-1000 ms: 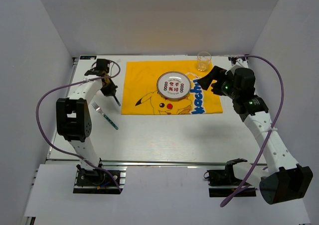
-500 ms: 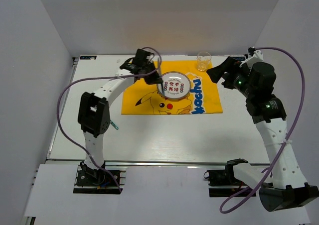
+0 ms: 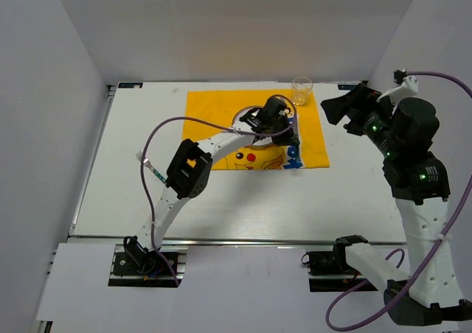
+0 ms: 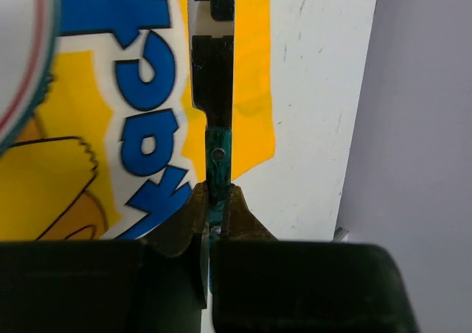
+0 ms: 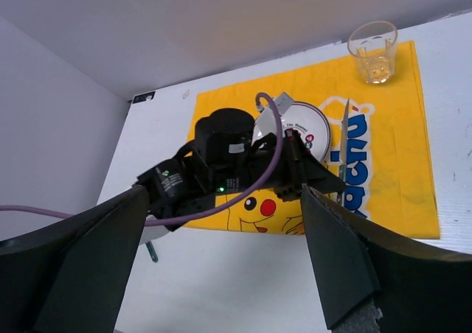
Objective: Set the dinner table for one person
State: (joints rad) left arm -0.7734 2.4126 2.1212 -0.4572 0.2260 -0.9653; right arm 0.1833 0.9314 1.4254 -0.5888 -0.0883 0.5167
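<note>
There is one dinner table (image 3: 221,200), a wide white top filling the floor of the walled booth, with a metal rail (image 3: 243,239) along its near edge. On its far middle lies one yellow placemat (image 3: 214,108). Bare white shows to the left of the cloth, in a narrower strip to its right, and in a broad band between the cloth and the rail.

One plate (image 5: 299,123) sits on the placemat, partly covered in the top view by the left arm. One glass (image 3: 301,90) stands upright at the cloth's far edge near its right corner, apart from the plate. One fork (image 3: 147,163) lies alone on the bare table to the left of the placemat, well apart from it.

The left gripper (image 4: 214,199) reaches across the cloth to the right of the plate. Its fingers are pinched narrow on the green handle of the one knife (image 4: 214,112), whose blade points away over the blue letters near the cloth's right edge. Whether the knife touches the cloth cannot be told. The table is below these fingers, with the placemat between.

The right gripper (image 3: 339,110) hangs above the table's far right side, fingers spread wide and holding nothing, well apart from the glass and the cloth.
</note>
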